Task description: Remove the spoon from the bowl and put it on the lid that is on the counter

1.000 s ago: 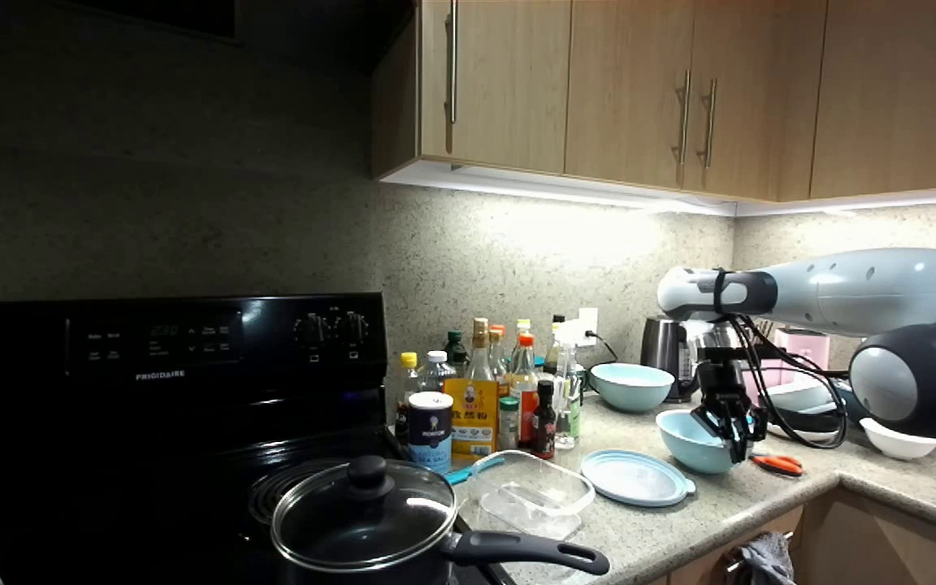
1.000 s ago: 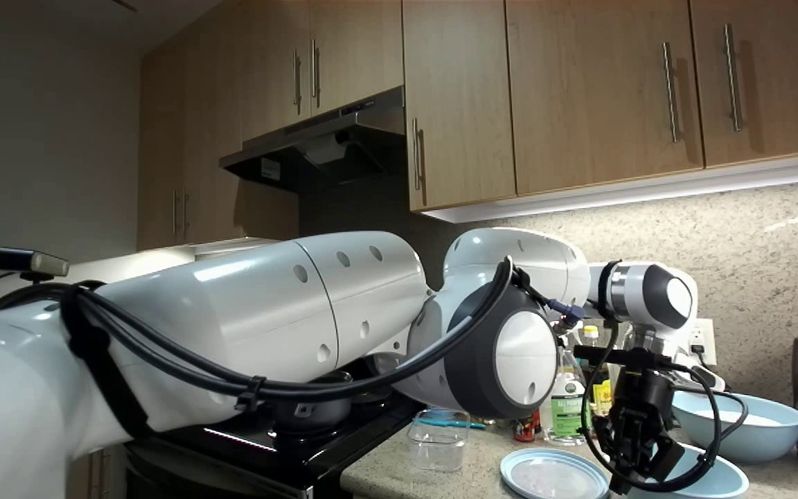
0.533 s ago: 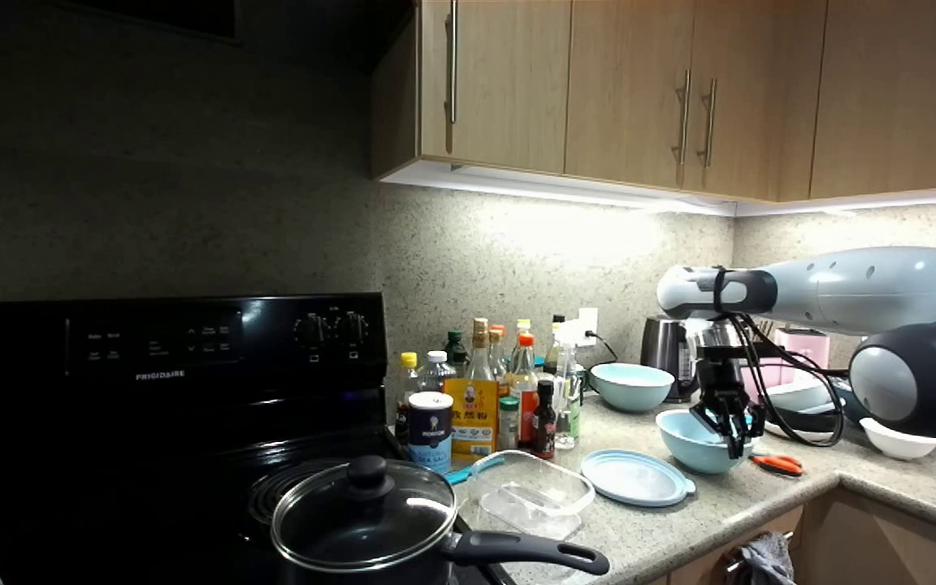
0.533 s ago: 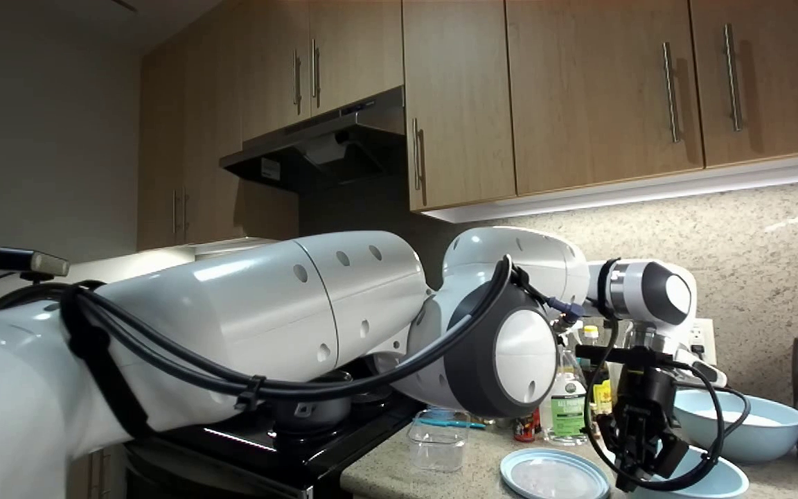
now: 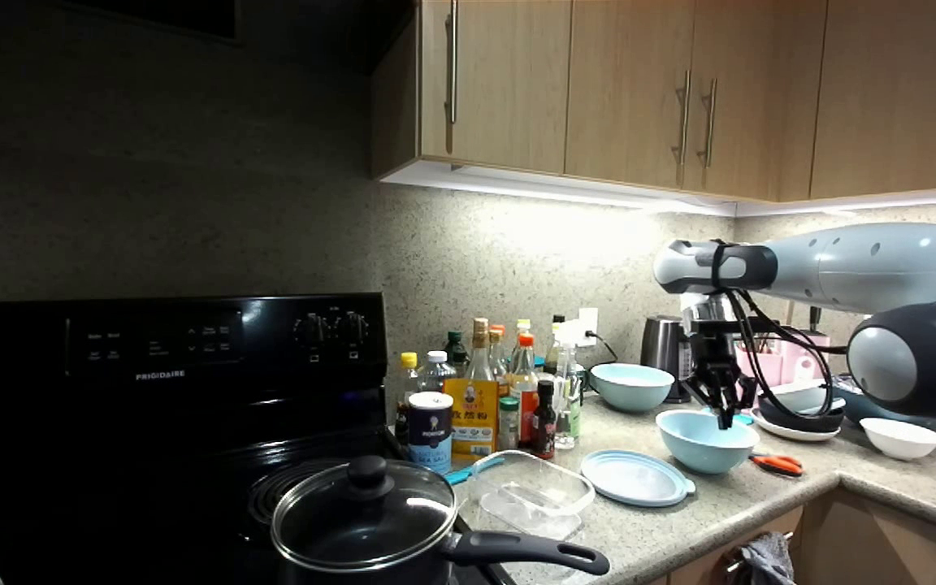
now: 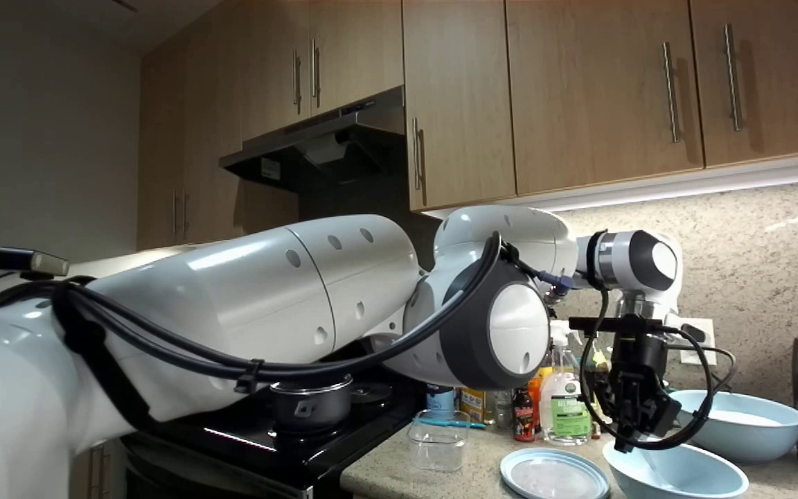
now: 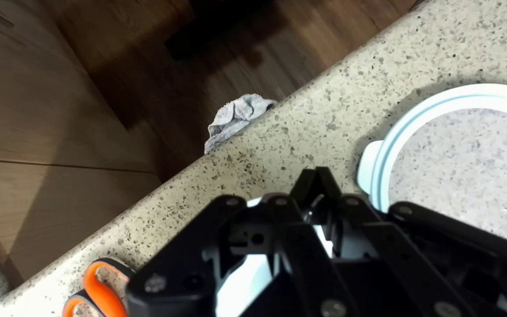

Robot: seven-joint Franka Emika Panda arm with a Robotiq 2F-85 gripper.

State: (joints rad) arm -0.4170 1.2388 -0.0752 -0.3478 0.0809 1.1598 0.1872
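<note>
Pressed together, the jaws are hanging above the pale blue bowl, not visibly holding anything. Inside it a pale streak, probably the spoon, is leaning. Taking it well is going to mean opening, straddling it squarely, then rising clear. Just beside the bowl, the lid is lying flat. The wrist view is mostly hiding the bowl's inside, which an exterior view is revealing.

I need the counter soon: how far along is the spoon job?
Done: the tool is shut above the bowl. In hand, perhaps: the removal; what looks like the spoon slants inside. Whether it's gripped, I can't tell. Left: placing it; no spoon lies on the lid.
</note>
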